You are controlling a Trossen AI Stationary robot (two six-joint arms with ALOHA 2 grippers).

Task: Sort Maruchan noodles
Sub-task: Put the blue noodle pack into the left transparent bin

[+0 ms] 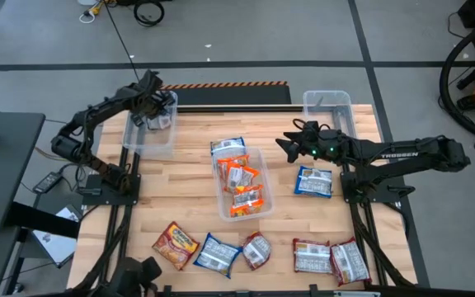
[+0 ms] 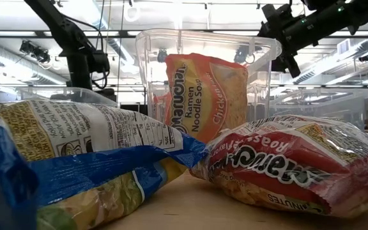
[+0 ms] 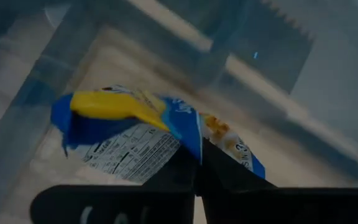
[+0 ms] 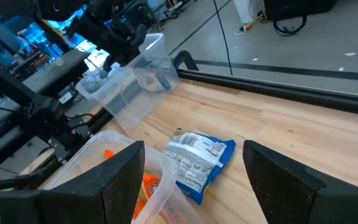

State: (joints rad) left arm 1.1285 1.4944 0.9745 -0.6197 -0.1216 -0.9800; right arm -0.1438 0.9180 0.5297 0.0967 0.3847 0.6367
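Jaws pinch a blue packet (image 3: 160, 134) inside the left bin (image 1: 138, 140); right gripper (image 1: 287, 145) gapes wide.

— Where's my left arm sitting?

— I've got it folded up from its base on the left side and reaching toward the far left of the table. The left gripper (image 1: 157, 106) points down, and its fingers (image 3: 194, 168) are pinched together (in the wrist view they meet at a single seam).

— And my right?

— Stretched out long from the right edge toward the table's middle, nearly level. The right gripper (image 1: 285, 142) hovers with its fingers (image 4: 120, 171) spread wide apart, nothing between them.
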